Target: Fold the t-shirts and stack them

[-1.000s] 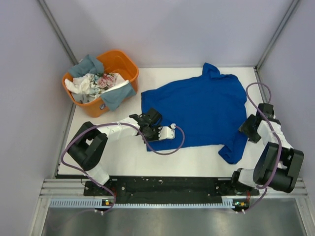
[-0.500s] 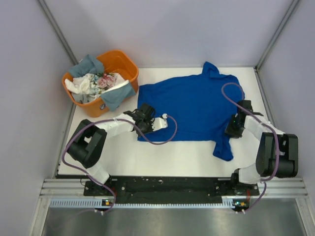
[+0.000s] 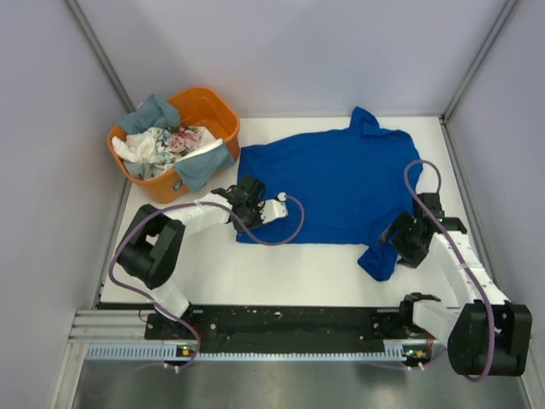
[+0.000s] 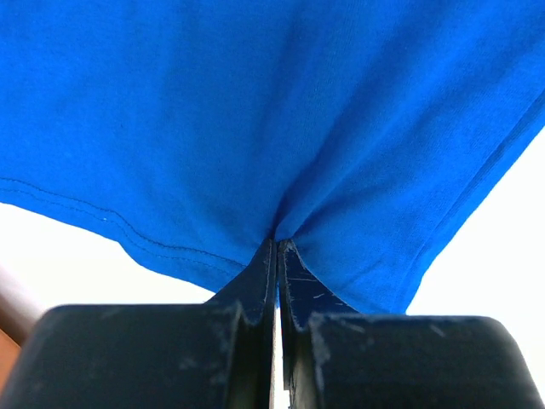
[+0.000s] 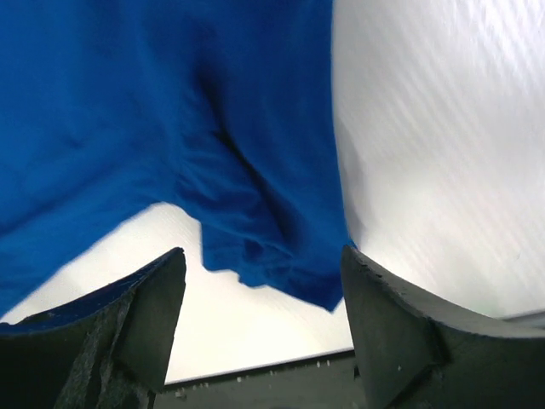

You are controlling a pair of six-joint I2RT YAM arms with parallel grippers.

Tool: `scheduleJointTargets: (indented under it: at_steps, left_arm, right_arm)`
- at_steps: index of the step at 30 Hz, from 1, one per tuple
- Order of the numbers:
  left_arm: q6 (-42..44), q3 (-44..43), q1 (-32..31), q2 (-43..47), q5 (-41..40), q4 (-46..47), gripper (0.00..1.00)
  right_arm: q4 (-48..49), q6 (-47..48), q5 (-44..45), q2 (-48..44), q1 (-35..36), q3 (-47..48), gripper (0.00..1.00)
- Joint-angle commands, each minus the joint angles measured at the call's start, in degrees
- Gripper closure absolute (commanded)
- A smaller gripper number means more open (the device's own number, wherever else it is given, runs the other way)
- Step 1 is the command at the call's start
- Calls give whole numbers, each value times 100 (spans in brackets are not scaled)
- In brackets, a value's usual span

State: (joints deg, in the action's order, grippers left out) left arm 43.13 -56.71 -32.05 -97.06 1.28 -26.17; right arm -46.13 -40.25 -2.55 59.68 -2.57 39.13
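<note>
White tabletop point(image 3: 221, 273) bears soft blue t-shirt point(image 3: 341, 183), its near sleeve point(image 3: 377, 260) seemingly crumpled.

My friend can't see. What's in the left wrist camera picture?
The left gripper has its black jaws shut tight, pinching a fold of the blue t-shirt near its stitched hem. White table shows below the cloth on both sides.

Orange tub point(image 3: 215, 106) stands at far-left corner of white table point(image 3: 221, 273).
</note>
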Motion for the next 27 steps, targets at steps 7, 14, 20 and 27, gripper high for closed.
scheduleJointTargets:
  at_steps: [7, 14, 20, 27]
  left_arm:
    - [-86, -244, 217, 81, 355, -265, 100]
    - [-112, -227, 217, 178, 479, -309, 100]
    - [-130, -200, 226, 257, 461, -309, 100]
    - [-147, -209, 208, 301, 479, -371, 100]
  right_arm:
    - [-898, -1678, -8, -940, 907, -1020, 37]
    - [-705, -1881, -150, -1318, 1074, -1654, 44]
    - [-230, -1794, 25, -1117, 1065, -1769, 48]
    - [-213, -1723, 457, -1046, 1065, -1531, 39]
